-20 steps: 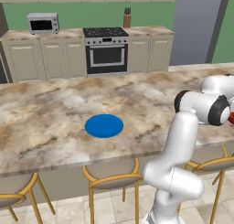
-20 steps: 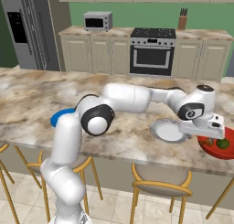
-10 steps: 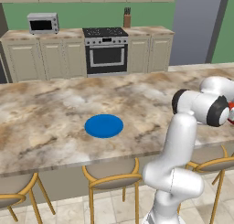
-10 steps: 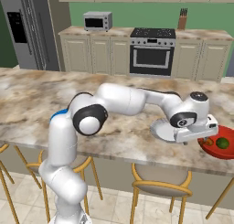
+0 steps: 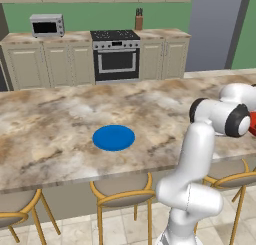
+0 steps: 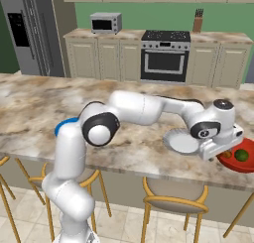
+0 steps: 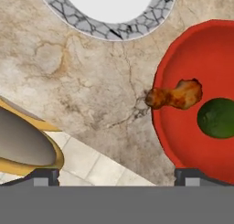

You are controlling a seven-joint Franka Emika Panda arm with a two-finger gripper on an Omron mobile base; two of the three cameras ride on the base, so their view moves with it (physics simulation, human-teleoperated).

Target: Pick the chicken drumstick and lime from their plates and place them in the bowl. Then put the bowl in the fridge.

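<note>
**Both foods in the bowl, rim grasp ahead**

Hovering over the marble surface (image 7: 87,86), the gripper (image 7: 116,175) has its fingers (image 7: 45,176) spread wide and empty. The red bowl (image 7: 201,58) sits near the surface's edge, just beside a white plate with a grey patterned border (image 7: 114,29). The lime (image 7: 217,118) lies inside the bowl; the chicken drumstick (image 7: 176,96) rests with its thick end inside and its thin end overhanging the rim. The blue plate (image 5: 113,137) lies bare, well apart. The bowl looks rigid, glossy and probably slippery, so a pinch across the near rim seems the sensible hold. Carried level, the lime should not roll out, though the overhanging drumstick could slip off toward the fridge (image 6: 25,33).
</note>
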